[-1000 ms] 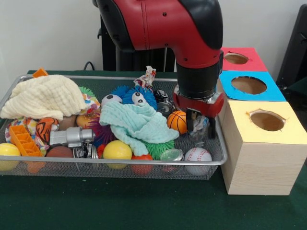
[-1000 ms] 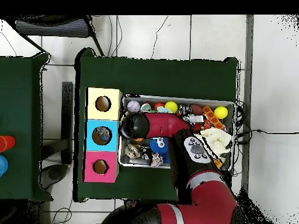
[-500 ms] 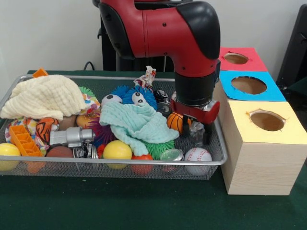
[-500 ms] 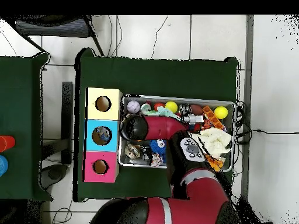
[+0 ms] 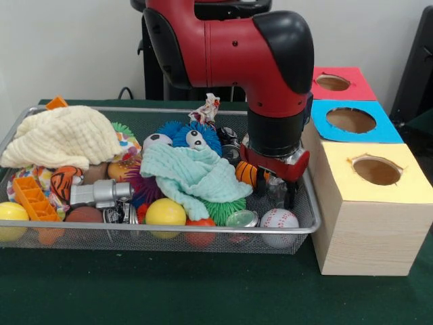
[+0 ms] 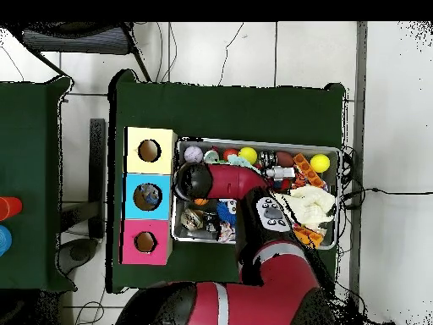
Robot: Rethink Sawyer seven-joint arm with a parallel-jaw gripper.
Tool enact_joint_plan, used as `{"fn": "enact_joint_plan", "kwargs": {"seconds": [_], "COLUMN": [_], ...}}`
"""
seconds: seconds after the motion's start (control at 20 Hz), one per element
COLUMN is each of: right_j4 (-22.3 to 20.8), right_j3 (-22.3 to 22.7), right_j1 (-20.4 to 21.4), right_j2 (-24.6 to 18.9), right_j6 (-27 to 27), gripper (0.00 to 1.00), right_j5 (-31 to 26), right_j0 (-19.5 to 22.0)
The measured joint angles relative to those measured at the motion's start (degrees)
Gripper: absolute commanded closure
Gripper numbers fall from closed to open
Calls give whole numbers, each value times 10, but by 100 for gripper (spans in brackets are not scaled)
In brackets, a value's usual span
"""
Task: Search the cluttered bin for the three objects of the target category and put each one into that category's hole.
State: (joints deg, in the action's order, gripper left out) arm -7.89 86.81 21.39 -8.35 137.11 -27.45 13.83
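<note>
End effector [image 5: 274, 195], fingers spread around a crinkly clear item [image 5: 277, 187] at the bin's [image 5: 169, 229] four o'clock corner, should close gently and lift straight.

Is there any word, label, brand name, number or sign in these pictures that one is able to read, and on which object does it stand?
None: no text can be read in either view.
The boxes with yellow, blue and red tops show only plain colour and a hole.
The balls and toys in the wire bin carry patterns, not letters.
The arm's panel has marks, too small to read.
</note>
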Motion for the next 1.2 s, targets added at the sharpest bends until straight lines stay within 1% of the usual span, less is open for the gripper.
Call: {"fn": "enact_joint_plan", "kwargs": {"seconds": [0.35, 0.4, 0.7, 0.95, 1.2], "right_j4": [14, 17, 27, 32, 35], "right_j3": [-18, -24, -50, -61, -58], "right_j1": [-7, -10, -26, -42, -52], "right_j2": [3, 3, -1, -20, -58], "right_j6": [0, 0, 0, 0, 0], "gripper": [0, 0, 0, 0, 0], "right_j5": [-34, -46, -73, -84, -90], "right_j0": [-2, -2, 4, 28, 71]}}
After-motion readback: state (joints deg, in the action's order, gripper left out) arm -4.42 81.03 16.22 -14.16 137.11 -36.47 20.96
